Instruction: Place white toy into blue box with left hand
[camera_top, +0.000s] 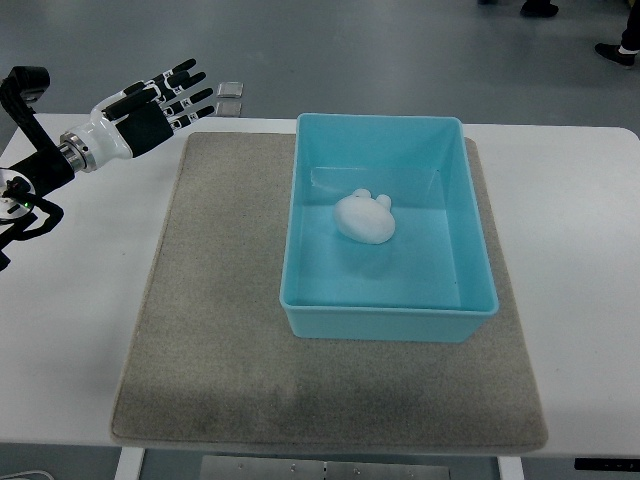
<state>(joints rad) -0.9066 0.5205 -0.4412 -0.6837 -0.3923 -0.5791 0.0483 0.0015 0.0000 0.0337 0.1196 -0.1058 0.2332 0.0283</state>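
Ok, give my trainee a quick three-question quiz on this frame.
1. True or false: the toy lies inside the box.
2. The left hand is: A) grasping the toy, B) open, clear of the box, C) inside the box.
3. Fill in: the box stands on a grey ____.

Key: 1 true; 2 B; 3 mat.
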